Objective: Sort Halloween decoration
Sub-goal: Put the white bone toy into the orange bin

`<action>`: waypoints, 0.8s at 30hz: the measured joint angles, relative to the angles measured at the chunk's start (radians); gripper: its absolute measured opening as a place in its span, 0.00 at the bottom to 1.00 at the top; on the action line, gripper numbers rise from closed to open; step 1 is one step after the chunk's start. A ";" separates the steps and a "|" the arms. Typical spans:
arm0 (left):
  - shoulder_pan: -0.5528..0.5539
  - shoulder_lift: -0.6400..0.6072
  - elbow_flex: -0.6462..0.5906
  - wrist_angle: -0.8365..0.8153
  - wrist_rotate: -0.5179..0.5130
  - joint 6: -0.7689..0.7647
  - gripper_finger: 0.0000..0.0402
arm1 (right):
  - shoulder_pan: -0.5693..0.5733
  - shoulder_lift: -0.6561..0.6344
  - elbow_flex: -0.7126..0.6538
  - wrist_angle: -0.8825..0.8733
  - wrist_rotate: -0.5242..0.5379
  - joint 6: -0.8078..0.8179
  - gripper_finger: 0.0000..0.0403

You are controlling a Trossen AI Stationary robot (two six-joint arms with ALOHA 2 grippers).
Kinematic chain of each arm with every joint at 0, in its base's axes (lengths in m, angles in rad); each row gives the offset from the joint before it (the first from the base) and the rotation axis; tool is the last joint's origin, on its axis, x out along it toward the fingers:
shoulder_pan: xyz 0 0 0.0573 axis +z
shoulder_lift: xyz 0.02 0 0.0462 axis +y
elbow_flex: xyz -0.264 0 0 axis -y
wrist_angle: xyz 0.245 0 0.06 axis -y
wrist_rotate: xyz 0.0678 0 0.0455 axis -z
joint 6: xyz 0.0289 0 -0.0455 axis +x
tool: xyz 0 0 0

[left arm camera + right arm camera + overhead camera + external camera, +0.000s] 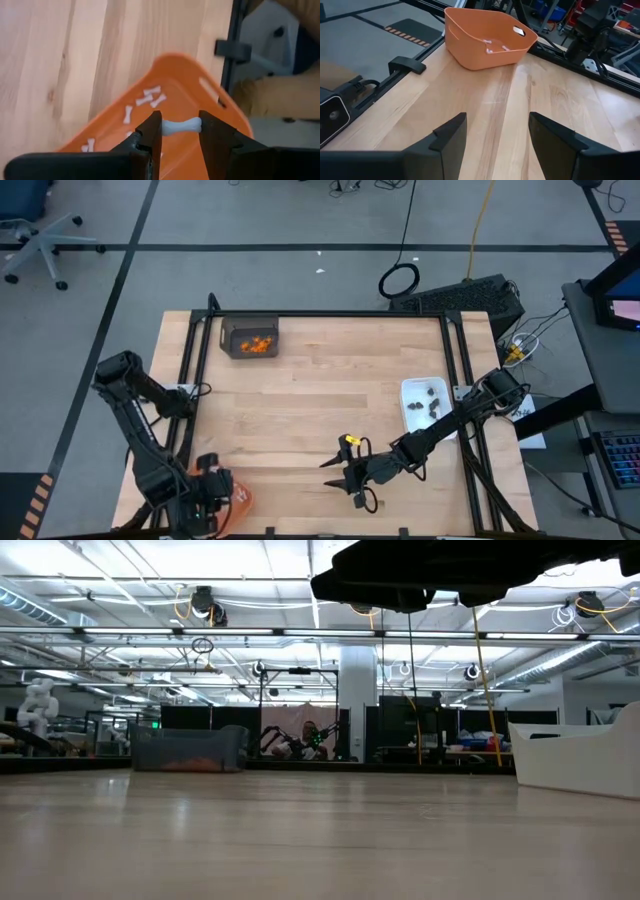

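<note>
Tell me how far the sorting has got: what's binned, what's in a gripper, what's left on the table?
Mostly done, it seems. Orange bits sit in the grey bin, dark bits in the white dish, and white sticks in the orange tray. In hand: the left gripper holds one white bone over that tray. The right gripper hangs open and empty above bare wood. No loose pieces show on the table.

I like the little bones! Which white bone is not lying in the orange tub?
The white bone pinched crosswise in the left tool, hanging above the orange tub. The other bones lie loose on the tub's floor.
</note>
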 joint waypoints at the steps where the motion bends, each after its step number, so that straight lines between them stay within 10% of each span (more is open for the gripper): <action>1: -0.007 0.006 0.000 -0.006 0.001 0.000 0.26 | 0.000 0.000 0.000 0.000 0.000 0.000 0.50; 10: -0.029 0.098 0.000 -0.071 0.195 0.028 0.26 | 0.000 0.000 0.000 0.000 0.000 0.021 0.50; 24: -0.029 0.144 -0.001 -0.105 0.114 0.001 0.43 | 0.000 0.000 0.000 -0.031 0.001 0.058 0.50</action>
